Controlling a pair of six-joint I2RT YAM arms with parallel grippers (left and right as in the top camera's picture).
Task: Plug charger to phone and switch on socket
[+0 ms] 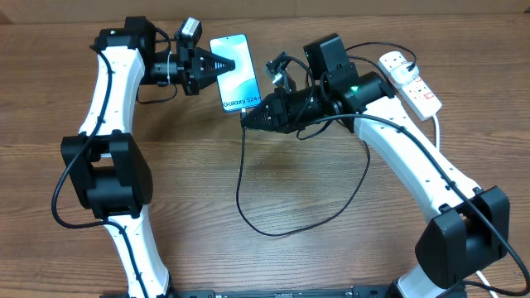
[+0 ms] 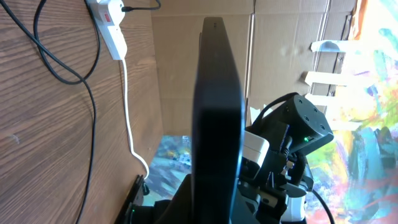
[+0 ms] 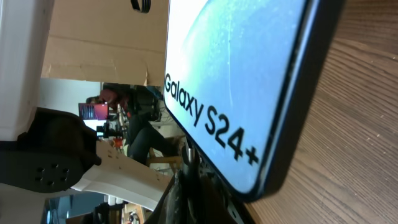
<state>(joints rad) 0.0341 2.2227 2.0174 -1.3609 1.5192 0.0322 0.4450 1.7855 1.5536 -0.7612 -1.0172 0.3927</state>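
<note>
The phone point(image 1: 236, 73) with its blue "Galaxy S24+" screen is held off the table at the back centre. My left gripper point(image 1: 214, 66) is shut on its left edge. In the left wrist view the phone point(image 2: 217, 106) shows edge-on between the fingers point(image 2: 211, 202). My right gripper point(image 1: 251, 116) is shut on the charger's black connector point(image 3: 188, 158), right at the bottom edge of the phone point(image 3: 236, 68). Whether the tip is in the port is hidden. The black cable point(image 1: 242, 186) loops over the table. The white socket point(image 1: 411, 80) lies at the back right.
The thick white cord point(image 2: 129, 118) runs from the socket point(image 2: 111, 28) off the table's edge. The black cable point(image 2: 62, 65) crosses the wood near it. A cardboard wall point(image 2: 180, 74) stands behind the table. Both arms lean over the back half.
</note>
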